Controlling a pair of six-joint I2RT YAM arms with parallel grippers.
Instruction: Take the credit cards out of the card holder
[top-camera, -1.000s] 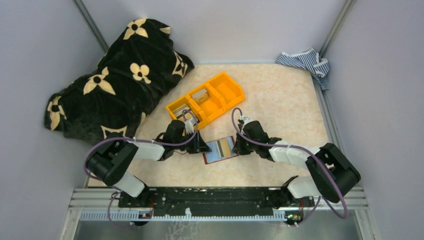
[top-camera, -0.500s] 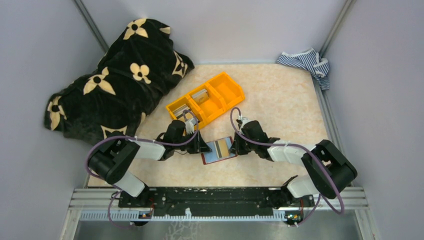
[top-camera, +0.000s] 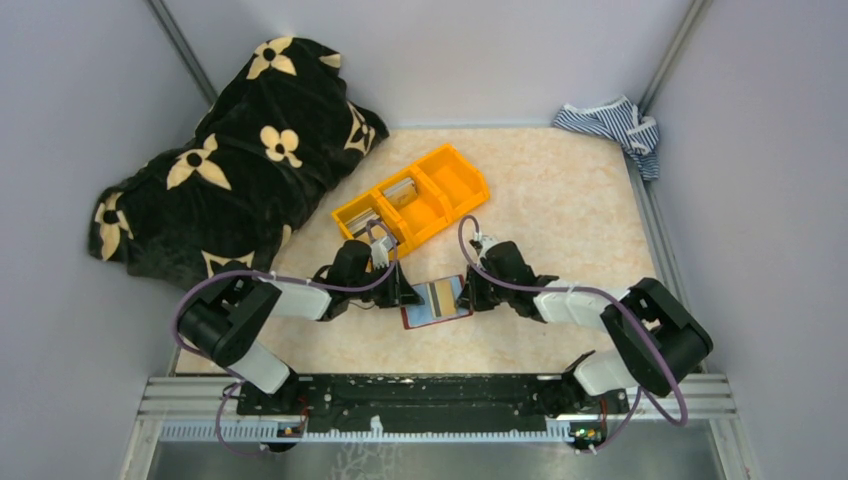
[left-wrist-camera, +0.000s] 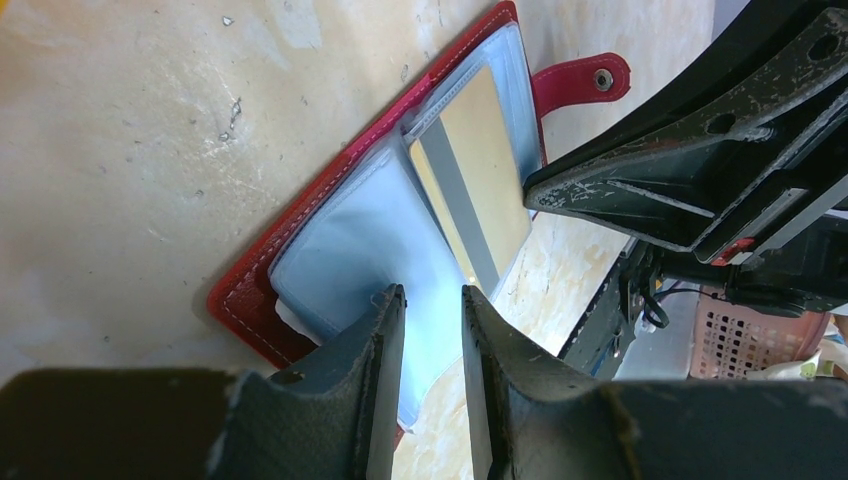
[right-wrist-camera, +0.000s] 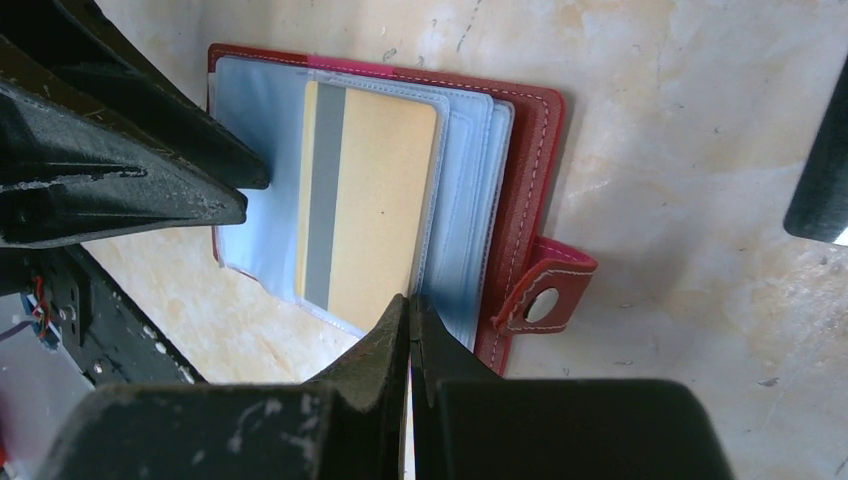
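The card holder (top-camera: 436, 303), a dark red bifold wallet, lies open on the table between my two grippers. Its light blue pockets (left-wrist-camera: 340, 250) face up, and the closing tab (right-wrist-camera: 540, 290) points toward the right arm. A pale beige credit card with a grey stripe (right-wrist-camera: 375, 200) sits in the top pocket and also shows in the left wrist view (left-wrist-camera: 480, 190). My left gripper (left-wrist-camera: 432, 295) has its jaws a little apart, tips on the blue pocket at the wallet's left half. My right gripper (right-wrist-camera: 410, 300) is shut, its tips at the near edge of the card's pocket.
An orange three-compartment bin (top-camera: 412, 198) stands just behind the grippers, with flat grey items in two compartments. A black blanket with cream flowers (top-camera: 230, 160) covers the back left. A striped cloth (top-camera: 610, 125) lies in the back right corner.
The right gripper has crept slightly left against the wallet, and the wallet has shifted a little left with it. The left arm has barely moved.
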